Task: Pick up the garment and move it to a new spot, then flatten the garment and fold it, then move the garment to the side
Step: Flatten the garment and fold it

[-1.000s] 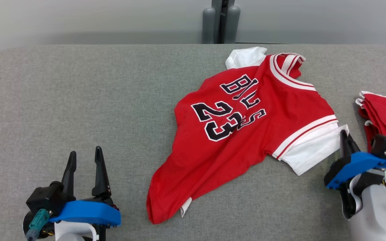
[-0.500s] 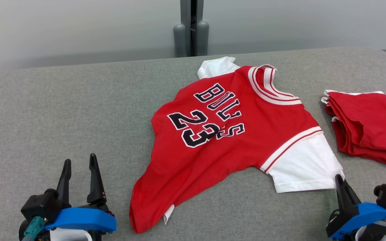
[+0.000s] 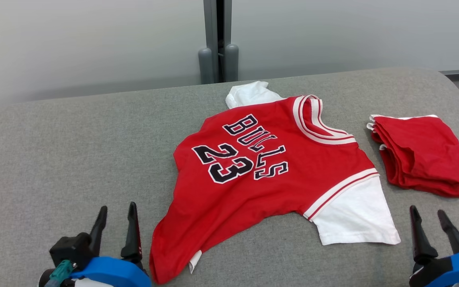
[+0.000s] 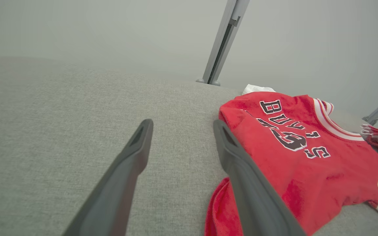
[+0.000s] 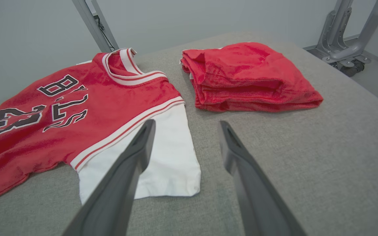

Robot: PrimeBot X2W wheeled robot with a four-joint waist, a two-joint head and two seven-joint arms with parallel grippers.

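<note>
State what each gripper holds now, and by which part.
Nothing is held. The left gripper and right gripper have open, empty jaws beside the jersey.

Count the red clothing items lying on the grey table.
2. A red jersey lies spread out in the middle; a folded red pile sits to its right, apart from it. The pile's layers may hide more than one garment.

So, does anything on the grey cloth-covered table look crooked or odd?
The red number 23 jersey with white sleeves lies diagonally and wrinkled: lettering creased, far white sleeve bunched, a white label sticking out at the near hem. The folded red cloth pile looks tidy.
</note>
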